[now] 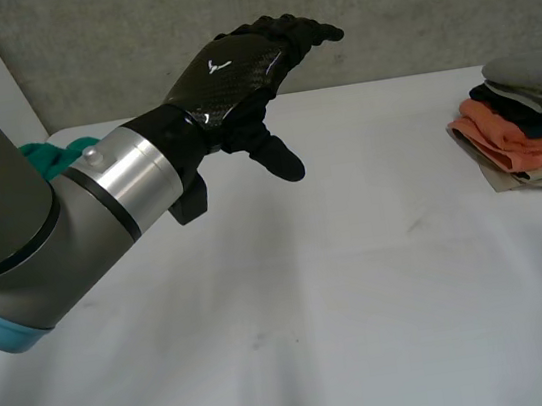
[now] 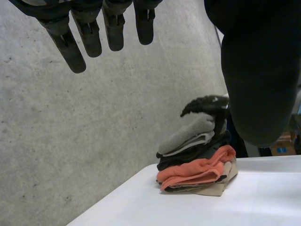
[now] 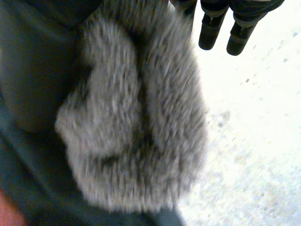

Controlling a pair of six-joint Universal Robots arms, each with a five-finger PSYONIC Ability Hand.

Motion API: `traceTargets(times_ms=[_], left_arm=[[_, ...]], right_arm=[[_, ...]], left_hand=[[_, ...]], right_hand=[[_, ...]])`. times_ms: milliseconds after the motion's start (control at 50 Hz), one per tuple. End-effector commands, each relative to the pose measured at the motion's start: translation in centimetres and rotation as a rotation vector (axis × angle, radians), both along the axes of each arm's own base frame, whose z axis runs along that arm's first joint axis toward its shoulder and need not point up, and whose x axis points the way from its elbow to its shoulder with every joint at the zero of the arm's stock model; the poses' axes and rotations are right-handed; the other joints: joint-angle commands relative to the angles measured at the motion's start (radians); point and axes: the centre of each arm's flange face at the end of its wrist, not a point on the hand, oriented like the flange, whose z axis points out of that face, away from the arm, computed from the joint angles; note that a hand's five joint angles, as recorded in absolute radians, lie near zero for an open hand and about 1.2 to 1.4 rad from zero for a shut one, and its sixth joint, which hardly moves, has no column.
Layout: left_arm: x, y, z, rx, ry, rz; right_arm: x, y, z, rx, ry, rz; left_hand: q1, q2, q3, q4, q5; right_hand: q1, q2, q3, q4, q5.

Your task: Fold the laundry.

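- Overhead, the black left hand hung above the white table, fingers straight, thumb apart, empty;
- a folded stack of grey, black, orange and beige laundry sat at the table's right edge;
- the black right hand was at the fluffy grey fleece; its grip could not be told

We're seeing the laundry stack running off the head view's right edge, so its far side isn't readable. A teal cloth is peeking out behind the left arm, mostly hidden (shape unclear). In the left wrist view the thumb of the left hand is covering one side of the stack, incl. part of a black thing on top; we aren't making out what it is. In the right wrist view the grey fleecy cloth and the dark cloth beside it are showing blurred, and the right hand is getting cut off at the edge.
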Motion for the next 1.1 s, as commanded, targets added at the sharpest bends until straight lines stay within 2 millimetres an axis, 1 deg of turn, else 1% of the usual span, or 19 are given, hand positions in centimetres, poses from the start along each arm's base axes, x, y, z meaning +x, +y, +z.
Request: traceTargets(times_ms=[20, 60, 140, 160, 200, 240, 320, 380, 420, 500, 520, 600, 640, 720, 780, 840, 860, 980, 1100], left_arm=[[-0.3, 0.9, 0.3, -0.003, 0.005, -0.02], [-0.7, 1.6, 0.1, 0.001, 0.001, -0.037], [-1.1, 2.6, -0.1, 0.007, -0.003, -0.052], [-1.1, 2.7, 0.0, 0.006, -0.002, -0.052], [-1.0, 2.8, 0.3, -0.001, 0.003, -0.051], [-0.9, 2.9, 0.7, -0.009, 0.011, -0.048], [-0.6, 3.0, 3.2, -0.071, 0.062, -0.026], [-0.2, 2.9, 6.7, -0.164, 0.146, 0.016], [0.3, 2.5, 8.8, -0.212, 0.2, 0.074], [1.6, 1.7, 12.3, -0.282, 0.292, 0.202], [1.9, 1.5, 12.7, -0.292, 0.303, 0.227], [5.5, -1.9, 13.9, -0.341, 0.313, 0.443], [8.5, -4.5, 13.8, -0.367, 0.277, 0.606], [12.0, -8.0, 11.0, -0.362, 0.119, 0.793], [13.5, -10.9, 7.2, -0.343, -0.051, 0.877], [14.1, -13.9, 1.9, -0.3, -0.244, 0.901], [14.5, -15.5, -0.6, -0.284, -0.327, 0.911], [18.5, -21.7, -9.2, -0.236, -0.526, 0.982], [19.0, -25.6, -17.3, -0.227, -0.576, 0.875]], right_arm=[[1.0, 4.0, 6.9, 0.011, -0.047, -0.036], [0.7, 4.7, 7.4, 0.042, -0.054, -0.084], [-3.0, 6.2, 8.5, 0.139, -0.032, -0.3], [-4.6, 6.6, 8.9, 0.168, 0.022, -0.38], [-5.6, 6.8, 9.2, 0.191, 0.096, -0.439], [-6.4, 6.9, 11.0, 0.155, 0.204, -0.508], [-7.5, 6.1, 14.7, 0.02, 0.248, -0.629], [-7.6, 5.8, 17.3, -0.108, 0.193, -0.674], [-6.4, 5.5, 18.1, -0.173, 0.158, -0.644], [1.2, 7.2, 22.9, -0.388, 0.053, -0.457], [4.3, 8.3, 23.9, -0.443, 0.02, -0.368], [11.2, 10.0, 22.3, -0.467, 0.019, -0.14], [13.8, 10.9, 20.7, -0.435, 0.033, -0.048], [19.4, 14.6, 15.7, -0.251, 0.071, 0.148], [21.7, 16.7, 11.9, -0.093, 0.109, 0.221], [23.1, 18.3, 8.3, 0.048, 0.154, 0.273], [23.4, 18.7, 7.4, 0.081, 0.163, 0.286], [24.2, 21.0, 1.6, 0.298, 0.216, 0.337], [23.5, 22.3, -1.1, 0.382, 0.229, 0.34]], left_hand=[[0.03, 0.009, 0.048, 0.029, 0.002], [0.027, 0.006, 0.045, 0.026, -0.001], [0.027, 0.006, 0.045, 0.026, -0.001], [0.027, 0.006, 0.045, 0.026, -0.001], [0.027, 0.006, 0.045, 0.026, -0.001], [0.027, 0.006, 0.045, 0.026, -0.001], [0.021, 0.0, 0.039, 0.02, -0.006], [0.015, -0.006, 0.033, 0.014, -0.012], [0.012, -0.009, 0.03, 0.011, -0.015], [0.012, -0.009, 0.03, 0.011, -0.015], [0.012, -0.009, 0.03, 0.011, -0.015], [0.027, 0.006, 0.045, 0.026, -0.001], [0.027, 0.006, 0.045, 0.026, -0.001], [0.015, -0.006, 0.033, 0.014, -0.012], [0.006, -0.015, 0.024, 0.005, -0.021], [0.003, -0.018, 0.021, 0.002, -0.024], [0.0, -0.021, 0.018, -0.001, -0.027], [-0.014, -0.035, 0.004, -0.015, -0.042], [-0.011, -0.033, 0.007, -0.012, -0.039]], right_hand=[[-0.079, -0.041, -0.04, -0.038, -0.061], [-0.079, -0.041, -0.04, -0.038, -0.061], [-0.079, -0.041, -0.04, -0.038, -0.061], [-0.079, -0.041, -0.04, -0.038, -0.061], [-0.079, -0.041, -0.04, -0.038, -0.061], [-0.079, -0.041, -0.04, -0.038, -0.061], [-0.079, -0.041, -0.04, -0.038, -0.061], [-0.079, -0.041, -0.04, -0.038, -0.061], [-0.079, -0.041, -0.04, -0.038, -0.061], [-0.079, -0.041, -0.04, -0.038, -0.061], [-0.079, -0.041, -0.04, -0.038, -0.061], [-0.079, -0.041, -0.04, -0.038, -0.061], [-0.079, -0.041, -0.04, -0.038, -0.061], [-0.079, -0.041, -0.04, -0.038, -0.061], [-0.079, -0.041, -0.04, -0.038, -0.061], [-0.079, -0.041, -0.04, -0.038, -0.061], [-0.079, -0.041, -0.04, -0.038, -0.061], [-0.079, -0.041, -0.04, -0.038, -0.061], [-0.079, -0.041, -0.04, -0.038, -0.061]])
